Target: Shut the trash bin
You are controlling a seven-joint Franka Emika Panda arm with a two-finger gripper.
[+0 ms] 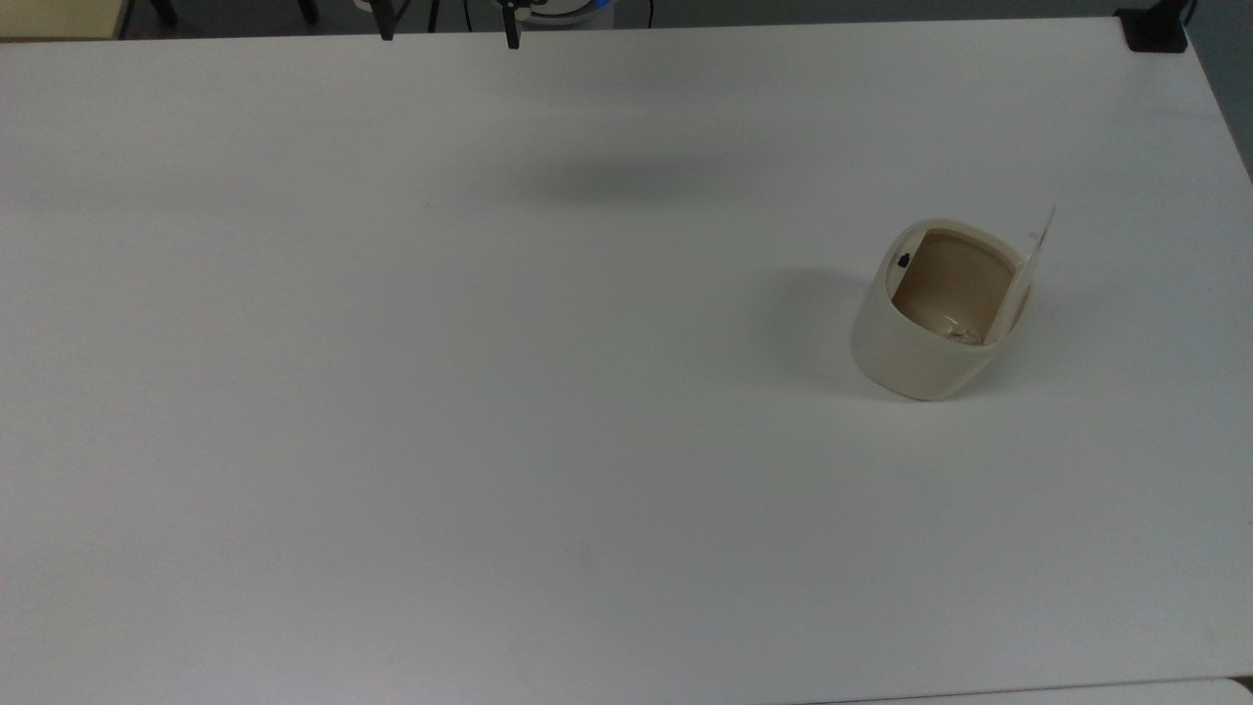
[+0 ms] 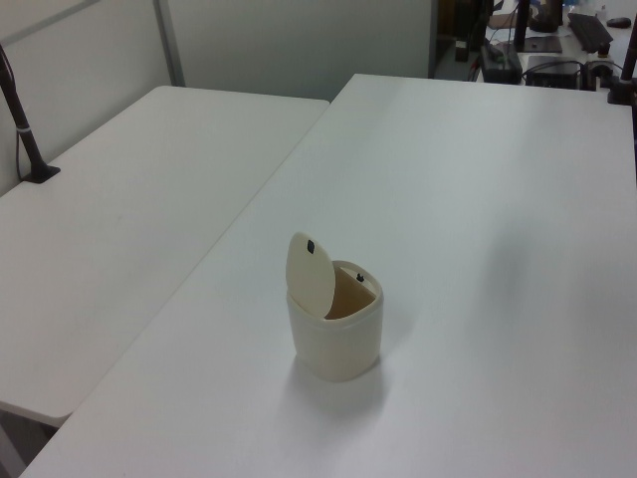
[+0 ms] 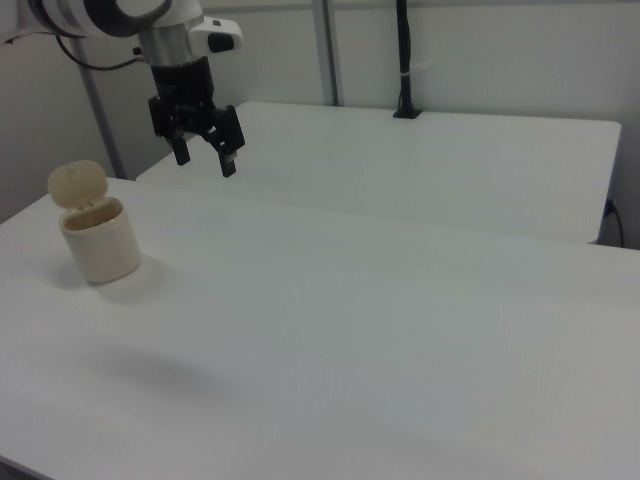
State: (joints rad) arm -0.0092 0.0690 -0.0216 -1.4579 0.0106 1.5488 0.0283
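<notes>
We see the trash bin (image 1: 935, 318) near the table's (image 1: 392, 392) right edge in the top view, lid (image 3: 78, 184) upright; our pincer (image 3: 205, 155) hangs high, spread wide and empty, well apart from it.

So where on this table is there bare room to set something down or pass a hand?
Nearly everywhere. The table is bare across the top view's left and centre, bordered only by its edges. The one occupied spot is the trash bin, lid raised, toward the top view's right. The gripper hangs open in the air, apart from the bin.
</notes>
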